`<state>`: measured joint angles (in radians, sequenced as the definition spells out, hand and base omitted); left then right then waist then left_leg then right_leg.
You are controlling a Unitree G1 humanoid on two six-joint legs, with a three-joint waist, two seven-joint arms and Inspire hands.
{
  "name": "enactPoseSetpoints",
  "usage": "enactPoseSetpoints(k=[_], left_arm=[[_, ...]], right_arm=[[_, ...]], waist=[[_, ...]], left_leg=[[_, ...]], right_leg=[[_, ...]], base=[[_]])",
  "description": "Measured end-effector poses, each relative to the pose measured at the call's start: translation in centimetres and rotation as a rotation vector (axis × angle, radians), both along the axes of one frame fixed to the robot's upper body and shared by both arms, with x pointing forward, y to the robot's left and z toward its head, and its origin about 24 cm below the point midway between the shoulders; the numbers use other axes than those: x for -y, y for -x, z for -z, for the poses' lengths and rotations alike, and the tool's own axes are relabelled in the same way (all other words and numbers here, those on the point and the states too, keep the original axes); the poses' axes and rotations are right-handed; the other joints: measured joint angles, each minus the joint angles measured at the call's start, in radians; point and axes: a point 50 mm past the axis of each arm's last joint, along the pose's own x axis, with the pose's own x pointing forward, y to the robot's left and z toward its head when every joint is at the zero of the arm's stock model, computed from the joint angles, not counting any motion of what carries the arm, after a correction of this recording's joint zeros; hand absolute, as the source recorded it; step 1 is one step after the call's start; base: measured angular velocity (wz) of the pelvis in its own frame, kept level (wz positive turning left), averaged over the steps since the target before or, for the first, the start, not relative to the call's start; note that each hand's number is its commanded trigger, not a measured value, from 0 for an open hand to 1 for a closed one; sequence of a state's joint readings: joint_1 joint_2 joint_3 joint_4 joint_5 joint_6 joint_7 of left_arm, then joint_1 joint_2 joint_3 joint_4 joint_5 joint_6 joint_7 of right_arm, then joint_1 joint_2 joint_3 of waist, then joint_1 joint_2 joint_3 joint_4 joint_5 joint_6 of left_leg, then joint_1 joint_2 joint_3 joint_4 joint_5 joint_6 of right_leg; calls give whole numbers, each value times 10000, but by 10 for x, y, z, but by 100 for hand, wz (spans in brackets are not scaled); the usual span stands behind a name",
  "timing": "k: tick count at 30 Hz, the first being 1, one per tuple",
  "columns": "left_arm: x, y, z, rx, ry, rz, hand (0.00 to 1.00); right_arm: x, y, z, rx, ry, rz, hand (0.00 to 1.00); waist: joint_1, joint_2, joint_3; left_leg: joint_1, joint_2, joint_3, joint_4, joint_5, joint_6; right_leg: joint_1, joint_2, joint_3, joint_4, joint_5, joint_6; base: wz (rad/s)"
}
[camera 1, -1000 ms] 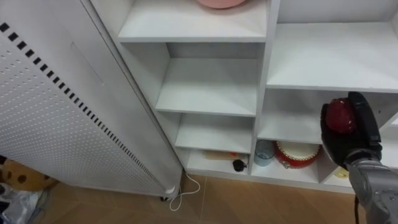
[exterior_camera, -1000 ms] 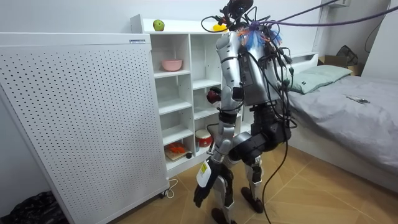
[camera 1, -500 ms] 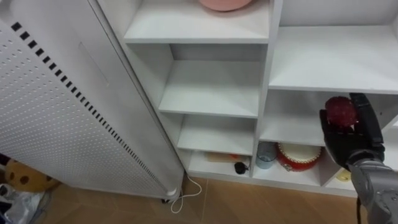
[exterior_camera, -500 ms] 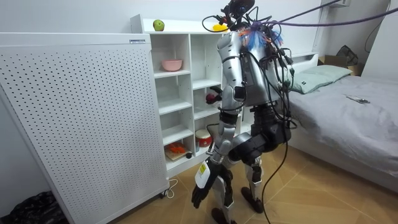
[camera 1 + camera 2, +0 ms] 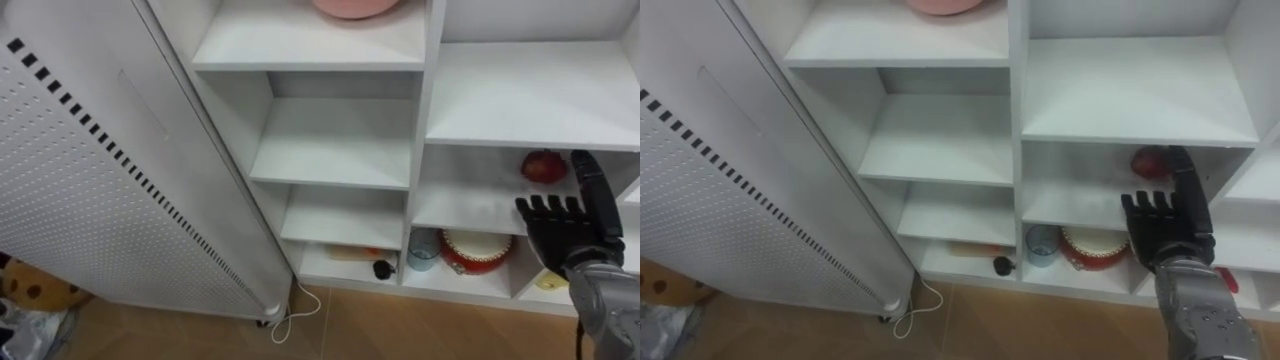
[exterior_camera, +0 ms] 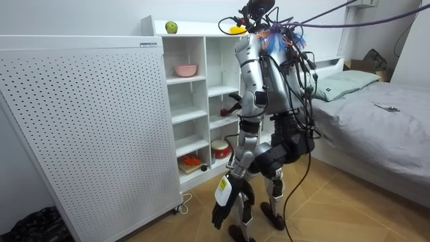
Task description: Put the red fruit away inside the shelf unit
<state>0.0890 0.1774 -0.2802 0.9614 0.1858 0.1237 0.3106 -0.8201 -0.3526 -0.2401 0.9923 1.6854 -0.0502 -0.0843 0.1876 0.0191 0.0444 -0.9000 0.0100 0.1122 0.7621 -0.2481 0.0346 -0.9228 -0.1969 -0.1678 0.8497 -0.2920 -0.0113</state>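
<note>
Right hand (image 5: 565, 228) up in front of the closet (image 5: 425, 150), spread wide, fingers straight and pointing up, nothing held. Red apple (image 5: 543, 166) sitting on its own on a shelf in the right-hand column, one level under the wide shelf, toward the right of that compartment. From the head camera, just above the shorter fingertips and right beside the tallest one, no fingers wrapped around it.

One level further down, behind the palm: round red tin (image 5: 478, 250) with a pale top, blue cup (image 5: 424, 245) just beside it on its left. Yellow bit (image 5: 549, 281) peeking out low by the wrist, too hidden to name.

Left column: pink bowl (image 5: 355, 5) on the top shelf, small dark thing (image 5: 384, 267) on the bottom one. White perforated panel (image 5: 80, 190) standing against the closet's left side, white cord (image 5: 293, 312) looped on the wooden floor (image 5: 420, 330) at its foot.

From the room camera: standing upright facing the closet, bed (image 6: 376, 111) behind, right arm raised to the middle shelves, left hand (image 6: 224, 202) hanging low by the legs, grip on that one impossible to tell. Green apple (image 6: 171, 27) and yellow fruit (image 6: 235, 29) up on the closet's top.
</note>
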Motion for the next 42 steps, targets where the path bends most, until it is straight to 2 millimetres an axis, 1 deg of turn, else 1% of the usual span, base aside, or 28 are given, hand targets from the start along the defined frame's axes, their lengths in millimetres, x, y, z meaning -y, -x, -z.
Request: enactPoseSetpoints(k=[7, 11, 12, 13, 14, 15, 16, 17, 18, 19, 21, 22, 24, 25, 26, 27, 28, 29, 30, 31, 33, 34, 36, 37, 38, 39, 40, 42], left_arm=[[0, 0, 0, -1, 0, 15, 0], [1, 0, 0, -67, 117, 70, 0], [1, 0, 0, -81, 147, 76, 0], [1, 0, 0, -83, 155, 66, 0], [1, 0, 1, -133, 198, 85, 0], [1, 1, 1, -234, 285, 100, 0], [1, 2, 2, -291, 308, 94, 0], [0, 3, 2, -360, 313, 78, 0], [0, 4, 3, -410, 315, 67, 0], [-1, 4, 3, -452, 333, 79, 0], [-2, 7, 5, -682, 417, 16, 0], [-4, 8, 5, -712, 452, -66, 0], [-9, 11, 5, -805, 543, -400, 0], [-11, 11, 5, -822, 576, -483, 0], [-13, 11, 5, -831, 631, -581, 0], [-17, 10, 4, -830, 599, -664, 0], [-19, 8, 4, -826, 600, -746, 0], [-24, 5, 3, -820, 558, -837, 0], [-27, 3, 2, -748, 511, -867, 0], [-28, 3, 1, -711, 476, -835, 0], [-31, 1, 0, -593, 421, -942, 0], [-32, 1, 0, -567, 426, -1009, 0], [-37, 5, -1, -578, 341, -1143, 0], [-39, 7, -1, -578, 310, -1231, 0], [-43, 13, -1, -662, 204, -1336, 0], [-46, 20, 0, -790, 136, -1419, 0], [-47, 24, 0, -870, 104, -1464, 0], [-50, 37, 1, -1156, -126, -1355, 0]], right_arm=[[0, 0, 0, -7, 20, 4, 0], [1, 1, 4, -196, 97, 36, 0], [4, 3, 8, -442, 282, 67, 0], [5, 5, 12, -581, 365, 86, 0], [8, 10, 23, -929, 458, 141, 0], [10, 19, 41, -1506, 662, 108, 0], [11, 24, 52, -1839, 727, 53, 0], [13, 37, 74, -2616, 798, -61, 0], [15, 49, 93, -3375, 1000, -165, 0], [16, 55, 101, -3717, 1181, -243, 0], [20, 79, 130, -5068, 1995, -688, 0], [21, 86, 137, -5468, 2253, -833, 0], [23, 113, 162, -6771, 3106, -1494, 0], [23, 120, 168, -7061, 3248, -1658, 0], [24, 131, 177, -7548, 3494, -1977, 0], [24, 140, 183, -8084, 4097, -2551, 0], [23, 145, 187, -8295, 4381, -2848, 0], [23, 156, 195, -8693, 4789, -3409, 0], [22, 167, 201, -8982, 5023, -3800, 0], [22, 172, 204, -9159, 5172, -4047, 0], [20, 194, 217, -9880, 5809, -5046, 0], [19, 202, 221, -10089, 5866, -5301, 0], [17, 233, 235, -10807, 5703, -6036, 0], [16, 239, 237, -10942, 5697, -6218, 0], [14, 251, 242, -11173, 5742, -6603, 0], [11, 263, 246, -11397, 5822, -7019, 0], [10, 267, 248, -11441, 5829, -7148, 0], [7, 294, 255, -11815, 5696, -7700, 0]], waist=[[7, 34, -18], [11, 172, -54], [17, 231, -89], [48, 241, -95], [98, 253, -90], [101, 262, -83], [100, 269, -80], [106, 278, -79], [99, 274, -81], [97, 269, -78], [-25, 258, -74], [-70, 253, -70], [-263, 242, -64], [-312, 229, -57], [-413, 150, -26], [-504, 80, 8], [-567, 63, 20], [-600, -11, 45], [-636, -64, 33], [-678, -103, 33], [-801, -227, 15], [-825, -264, 8], [-841, -463, -118], [-876, -529, -150], [-1028, -649, -221], [-1066, -755, -284], [-1072, -801, -315], [-1257, -905, -385]], left_leg=[[0, 24, 0, 1, -15, -18], [61, 30, -15, -24, -21, -26], [99, 32, -53, -59, -20, -27], [139, 35, -59, -79, -21, -28], [315, 33, -68, -171, -24, -35], [605, 33, -90, -333, -21, -41], [771, 33, -115, -419, -21, -44], [1099, 33, -183, -601, -20, -67], [1343, 31, -209, -813, -3, -90], [1445, 25, -206, -919, 7, -99], [1878, -33, -202, -1330, 54, -109], [1997, -42, -202, -1441, 61, -112], [2560, -36, -209, -1778, 65, -118], [2712, -35, -205, -1844, 67, -122], [2978, -29, -176, -1967, 69, -126], [3246, -24, -167, -2159, 83, -149], [3372, -4, -180, -2228, 88, -157], [3678, 28, -189, -2401, 99, -176], [3956, 70, -191, -2572, 108, -191], [4100, 84, -188, -2667, 110, -195], [4740, 138, -191, -3033, 117, -207], [4956, 137, -197, -3163, 123, -216], [5675, 136, -199, -3596, 124, -219], [5861, 134, -198, -3714, 126, -222], [6200, 126, -199, -3923, 127, -223], [6528, 117, -191, -4068, 126, -223], [6723, 121, -173, -4163, 126, -223], [7415, 126, -157, -4500, 126, -224]], right_leg=[[-2, 35, 10, -21, 1, -2], [74, 52, -3, -66, 2, -3], [140, 59, -48, -132, 3, -4], [192, 62, -62, -162, 3, -4], [379, 65, -93, -246, 2, -3], [691, 81, -147, -426, 4, 0], [877, 94, -188, -532, 9, 11], [1256, 134, -268, -764, 19, 36], [1524, 157, -323, -997, 29, 63], [1622, 166, -326, -1100, 44, 74], [2004, 197, -320, -1466, 143, 116], [2129, 198, -333, -1559, 147, 124], [2707, 234, -439, -1959, 160, 156], [2871, 237, -462, -2048, 160, 160], [3138, 252, -476, -2165, 158, 165], [3394, 257, -532, -2377, 160, 169], [3556, 290, -567, -2492, 169, 180], [3910, 379, -571, -2747, 191, 214], [4248, 484, -577, -3042, 238, 249], [4419, 516, -595, -3173, 262, 262], [5181, 613, -785, -3796, 399, 293], [5437, 633, -832, -3971, 425, 313], [6309, 766, -866, -4571, 494, 425], [6515, 790, -885, -4720, 517, 445], [6896, 827, -939, -5006, 561, 479], [7268, 853, -948, -5258, 602, 516], [7453, 870, -949, -5381, 647, 521], [8296, 981, -955, -6031, 812, 562]], base=[[0], [0], [0], [0], [0], [0], [4], [6], [0], [-4], [-6], [0], [0], [0], [-5], [-3], [0], [3], [0], [0], [0], [9], [9], [4], [3], [0], [-6], [-2]])
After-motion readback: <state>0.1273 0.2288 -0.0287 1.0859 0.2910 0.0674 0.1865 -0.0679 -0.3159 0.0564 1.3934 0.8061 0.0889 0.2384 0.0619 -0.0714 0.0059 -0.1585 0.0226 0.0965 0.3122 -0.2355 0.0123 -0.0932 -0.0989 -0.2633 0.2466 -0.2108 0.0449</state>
